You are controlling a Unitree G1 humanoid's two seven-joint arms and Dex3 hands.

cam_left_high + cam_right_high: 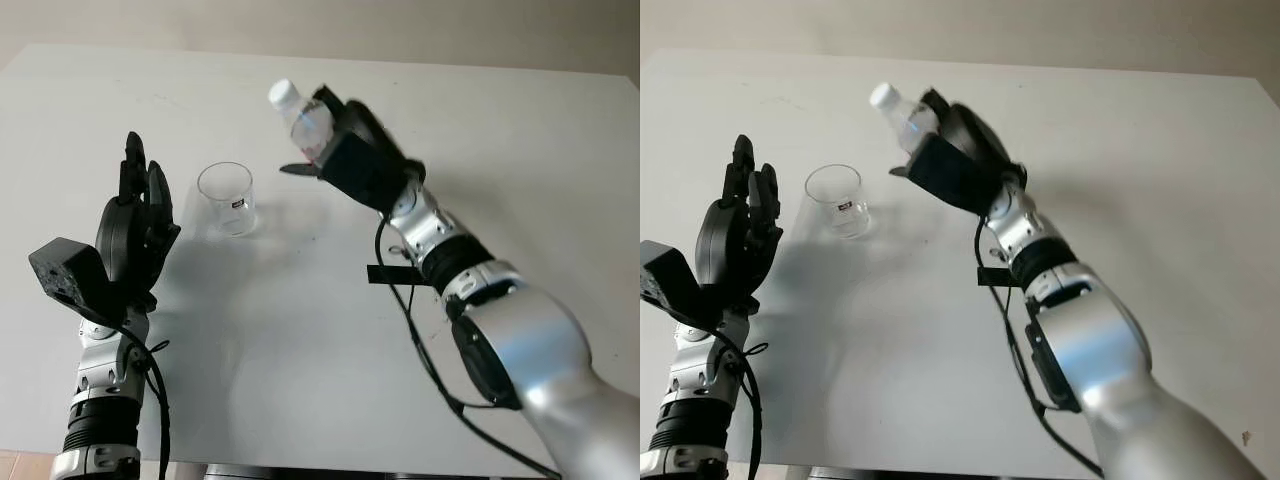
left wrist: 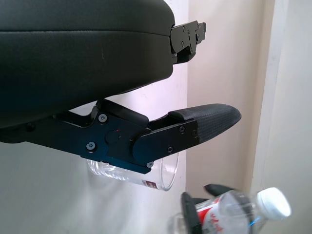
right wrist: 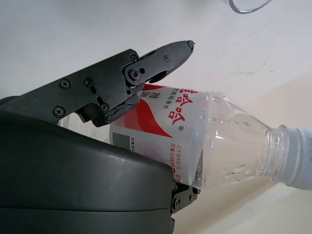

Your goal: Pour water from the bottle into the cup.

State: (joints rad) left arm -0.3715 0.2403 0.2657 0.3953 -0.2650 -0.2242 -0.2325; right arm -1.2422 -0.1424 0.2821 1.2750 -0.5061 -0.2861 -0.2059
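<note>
Right hand (image 1: 335, 140) closed round bottle (image 1: 305, 125), lifted clear of tabletop (image 1: 520, 160). Bottle tilted, white cap (image 1: 283, 94) pointing up and away from the palm, toward the cup side. Cap on. Red-and-white label (image 3: 165, 114) sits under the fingers (image 3: 161, 56); droplets visible inside the clear shoulder of the bottle.

Cup (image 1: 226, 197) upright on tabletop, near the right hand on its cap side, not touching bottle or either hand. Looks empty, though hard to be sure through clear glass.

Left hand (image 1: 140, 215) open, raised upright off the tabletop, holding nothing. Cup stands between the two hands, just beyond the left hand's palm side. In the left wrist view, cup seen past one finger (image 2: 207, 122), bottle farther off behind it.
</note>
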